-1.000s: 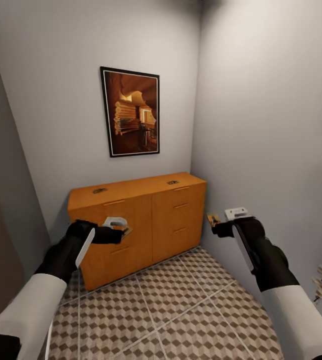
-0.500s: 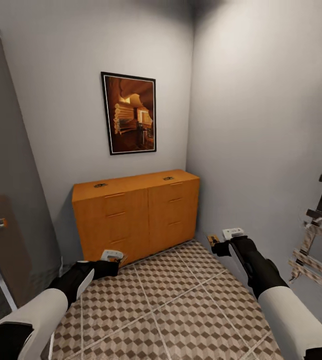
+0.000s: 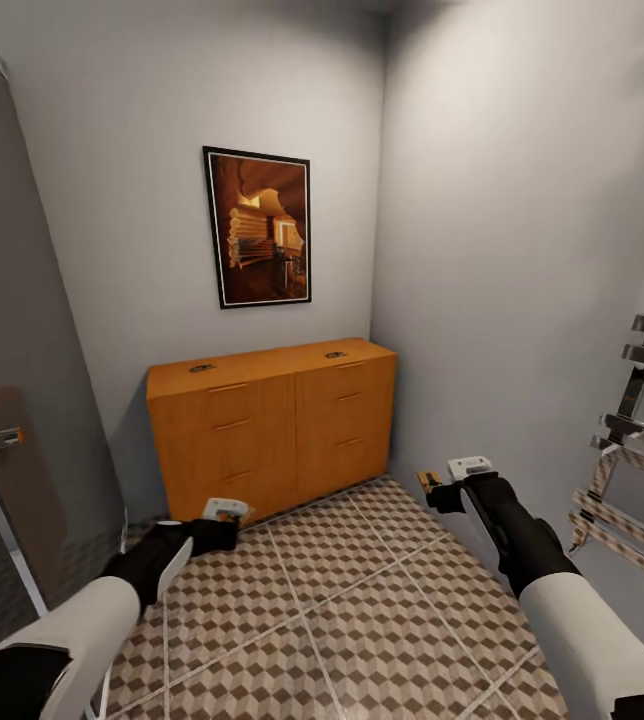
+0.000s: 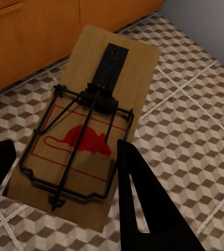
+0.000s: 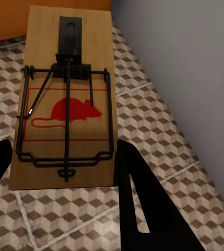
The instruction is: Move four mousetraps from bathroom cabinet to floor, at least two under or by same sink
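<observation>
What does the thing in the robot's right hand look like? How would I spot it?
Find the orange dresser against the back wall, then look toward the grey side wall where the right gripper sticks out over the patterned floor. It pinches a mousetrap: a flat tan wooden slab with black wire and a red mouse drawn on it. The left gripper holds a twin, nearer the dresser's other end.

Two small items (image 3: 202, 368) atop the orange dresser (image 3: 272, 430) are too small to identify

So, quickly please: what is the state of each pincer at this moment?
Left pincer: closed, holding a mousetrap.
Right pincer: closed, holding another mousetrap.
</observation>
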### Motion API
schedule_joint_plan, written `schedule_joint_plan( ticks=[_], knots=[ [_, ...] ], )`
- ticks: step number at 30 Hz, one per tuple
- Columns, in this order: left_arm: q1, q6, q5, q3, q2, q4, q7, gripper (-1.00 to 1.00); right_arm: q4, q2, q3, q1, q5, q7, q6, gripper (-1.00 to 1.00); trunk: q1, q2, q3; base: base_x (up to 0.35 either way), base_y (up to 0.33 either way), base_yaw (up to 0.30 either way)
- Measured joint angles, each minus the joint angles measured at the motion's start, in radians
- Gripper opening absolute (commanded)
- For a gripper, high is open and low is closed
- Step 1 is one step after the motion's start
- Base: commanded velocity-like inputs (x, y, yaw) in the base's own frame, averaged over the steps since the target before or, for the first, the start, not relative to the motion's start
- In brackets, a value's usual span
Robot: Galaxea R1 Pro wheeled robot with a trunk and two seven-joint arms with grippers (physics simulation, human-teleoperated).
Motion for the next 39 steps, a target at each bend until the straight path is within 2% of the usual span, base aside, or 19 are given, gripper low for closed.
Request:
schedule_joint_plan(
  ticks=[12,27,39],
  knots=[
    [0.0,0.002,0.001,0.003,-0.011,-0.002,-0.001,-1.0,0.0,0.007,0.002,0.0,0.001,0.001,0.003,-1.0,0.0,0.0,0.0,-0.052,0.0,0.0],
    [0.0,0.01,0.007,0.004,-0.012,-0.018,0.0,-1.0,0.005,0.011,0.003,0.001,-0.006,0.001,0.007,-1.0,0.001,0.0,0.0,-0.325,0.0,0.0],
    [0.0,0.004,0.007,0.003,-0.017,-0.017,0.0,-1.0,0.073,0.007,0.001,0.002,-0.006,0.011,0.0,-1.0,0.0,0.0,0.0,-0.322,0.0,-0.003]
  ],
)
